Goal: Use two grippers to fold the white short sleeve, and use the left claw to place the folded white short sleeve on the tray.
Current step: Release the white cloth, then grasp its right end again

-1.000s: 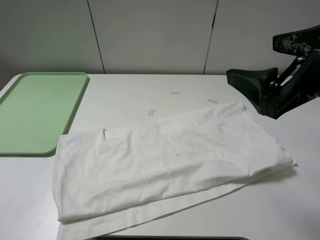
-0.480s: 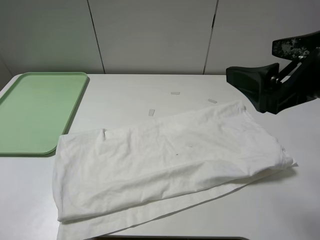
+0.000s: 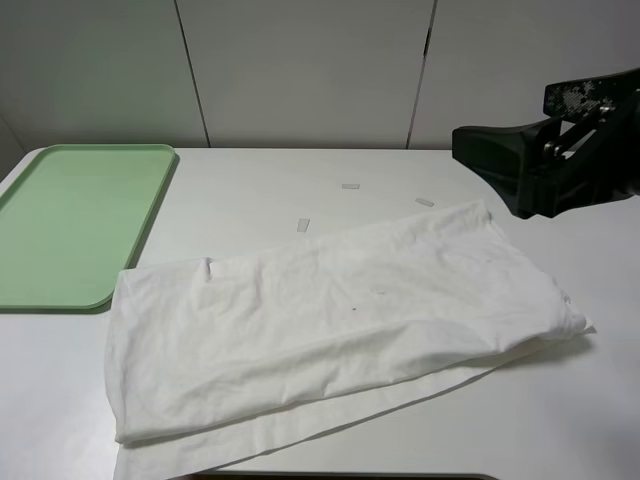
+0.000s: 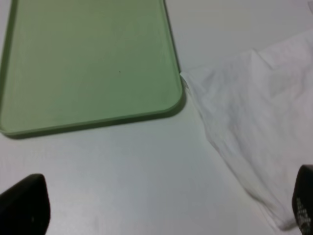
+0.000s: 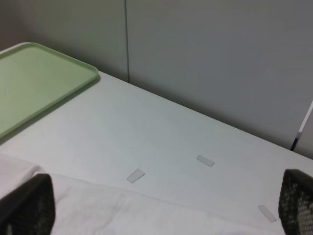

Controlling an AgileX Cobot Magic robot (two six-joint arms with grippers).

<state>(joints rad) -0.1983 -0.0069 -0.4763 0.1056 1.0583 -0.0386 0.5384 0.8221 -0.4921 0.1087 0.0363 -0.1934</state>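
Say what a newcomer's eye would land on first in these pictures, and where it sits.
The big wrinkled white short sleeve sprawls across the near half of the table, folded over once. Behind its left end lies the pale-green tray, at the back left. The black right gripper hangs open at the right edge, near the shirt's far corner.

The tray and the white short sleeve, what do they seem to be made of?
The tray: probably plastic, pale green, smooth, with a faint sheen and a moulded raised rim. The white short sleeve: thin fabric, matte, wrinkled, lying in soft folds.
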